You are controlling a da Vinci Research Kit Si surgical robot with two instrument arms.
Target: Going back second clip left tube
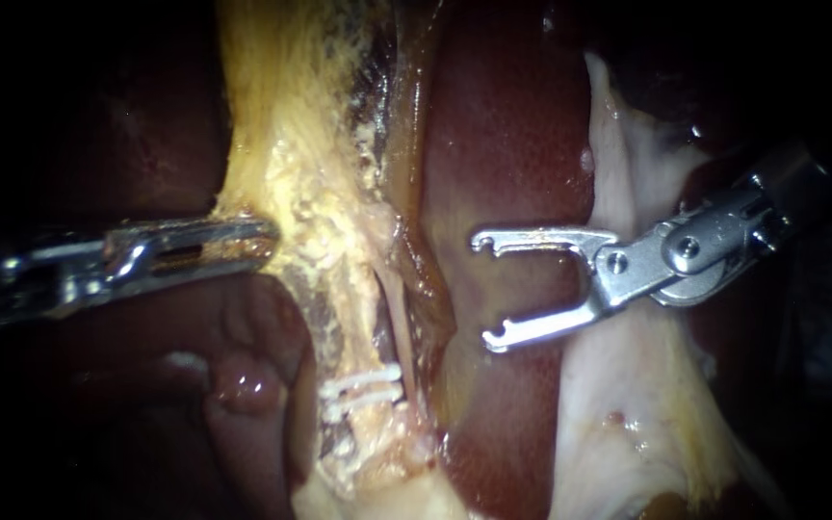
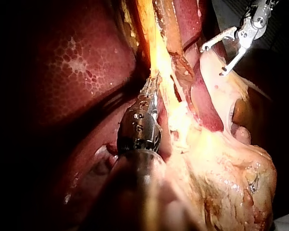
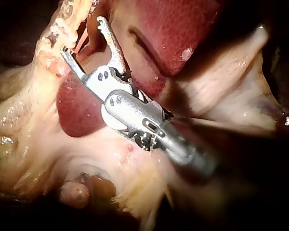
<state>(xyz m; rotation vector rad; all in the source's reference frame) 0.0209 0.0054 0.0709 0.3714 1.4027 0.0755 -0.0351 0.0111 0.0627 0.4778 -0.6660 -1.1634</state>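
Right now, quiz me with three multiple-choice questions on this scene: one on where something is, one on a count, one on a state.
1. The right instrument's jaws lie over: A the liver; B the clips; C a person's hand.
2. White clips on the tube: A none; B two; C five.
3. The right instrument's jaws are: A shut on a clip; B shut on the tube; C open, holding nothing.
Answers: 1 A, dark red liver shows behind both jaws. 2 B, two white bars cross the tube side by side. 3 C, a wide gap shows between the jaws, with nothing in it.
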